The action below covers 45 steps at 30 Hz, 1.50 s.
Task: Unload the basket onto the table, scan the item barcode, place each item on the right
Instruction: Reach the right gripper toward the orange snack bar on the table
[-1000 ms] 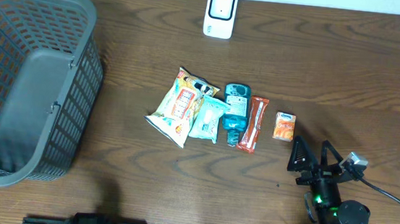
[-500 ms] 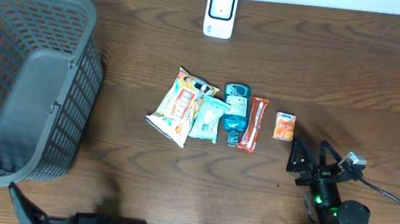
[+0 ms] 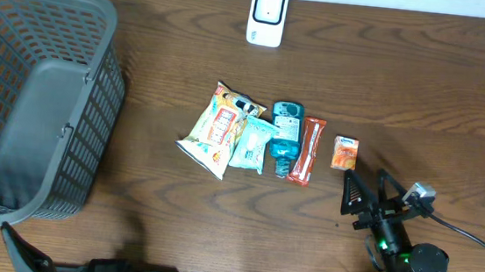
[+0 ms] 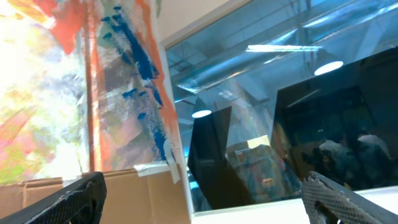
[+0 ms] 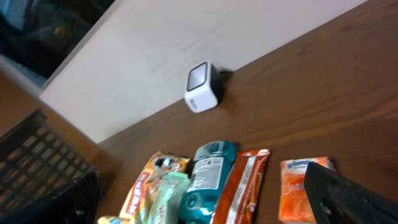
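Basket (image 3: pixel 102 115): far left.
Scanner (image 3: pixel 267 17): back edge, centre.
Middle row, left to right: chip bag (image 3: pixel 215 128), wipes (image 3: pixel 251 145), bottle (image 3: pixel 285 136), bar (image 3: pixel 308 151), carton (image 3: pixel 345 152).

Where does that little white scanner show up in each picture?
Overhead: scanner at top centre.
Left wrist: not in it.
Right wrist: scanner in the upper half, just left of centre.
Shared landmark: the teal bottle, low centre in the right wrist view.
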Each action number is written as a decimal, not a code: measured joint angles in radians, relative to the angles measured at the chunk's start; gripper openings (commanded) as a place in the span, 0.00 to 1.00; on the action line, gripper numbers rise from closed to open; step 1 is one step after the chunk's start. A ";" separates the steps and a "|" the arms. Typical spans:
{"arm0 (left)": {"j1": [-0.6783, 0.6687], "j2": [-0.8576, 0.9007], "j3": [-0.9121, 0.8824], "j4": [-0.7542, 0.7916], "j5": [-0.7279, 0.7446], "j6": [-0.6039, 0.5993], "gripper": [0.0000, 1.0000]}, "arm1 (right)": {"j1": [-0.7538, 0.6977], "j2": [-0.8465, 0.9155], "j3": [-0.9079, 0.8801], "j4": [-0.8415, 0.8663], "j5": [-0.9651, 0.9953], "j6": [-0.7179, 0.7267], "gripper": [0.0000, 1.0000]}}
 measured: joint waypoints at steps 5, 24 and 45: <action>0.000 -0.002 -0.020 -0.033 -0.017 -0.008 0.98 | 0.000 0.000 0.000 0.001 -0.095 0.000 0.99; 0.000 -0.003 -0.393 -0.137 0.372 -0.432 0.98 | 0.000 0.110 0.253 -0.124 -0.249 0.026 0.99; 0.000 -0.003 -0.455 -0.552 0.554 -0.452 0.98 | 0.014 0.764 0.481 0.137 -0.551 0.246 0.99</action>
